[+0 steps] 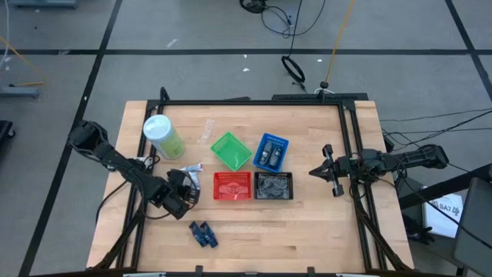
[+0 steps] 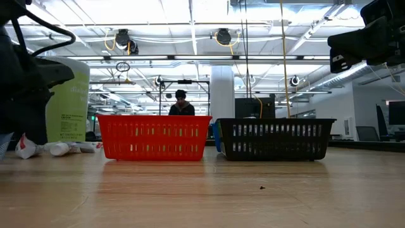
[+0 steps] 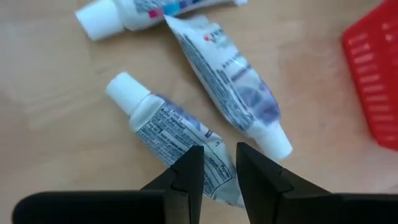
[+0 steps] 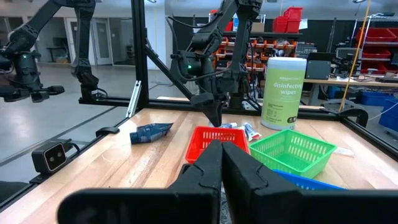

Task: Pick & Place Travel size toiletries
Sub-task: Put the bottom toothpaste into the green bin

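Three whitish tubes lie on the wood to the left of the red basket (image 1: 233, 186); they also show in the high view (image 1: 191, 168). In the left wrist view one tube (image 3: 137, 12) is farthest from my fingers, one (image 3: 230, 81) is in the middle, and one (image 3: 158, 121) is nearest. My left gripper (image 3: 219, 171) points down, nearly shut over the flat end of the nearest tube. It also shows in the high view (image 1: 183, 191). Dark blue pieces (image 1: 204, 235) lie nearer the front edge. My right gripper (image 1: 326, 173) is shut and empty at the table's right side. My left gripper has the nearest tube's flat crimped end (image 3: 214, 163) between its two fingers, which come from above and lie across the tube. The capped end (image 3: 121, 87) points away from the fingers. The tube seems to lie on the table.
A green container with a white lid (image 1: 163, 137) stands at the back left. A green basket (image 1: 231, 150), a blue basket (image 1: 270, 151) and a black basket (image 1: 274, 186) stand next to the red one at mid table. A person (image 2: 181, 104) shows far behind the table.
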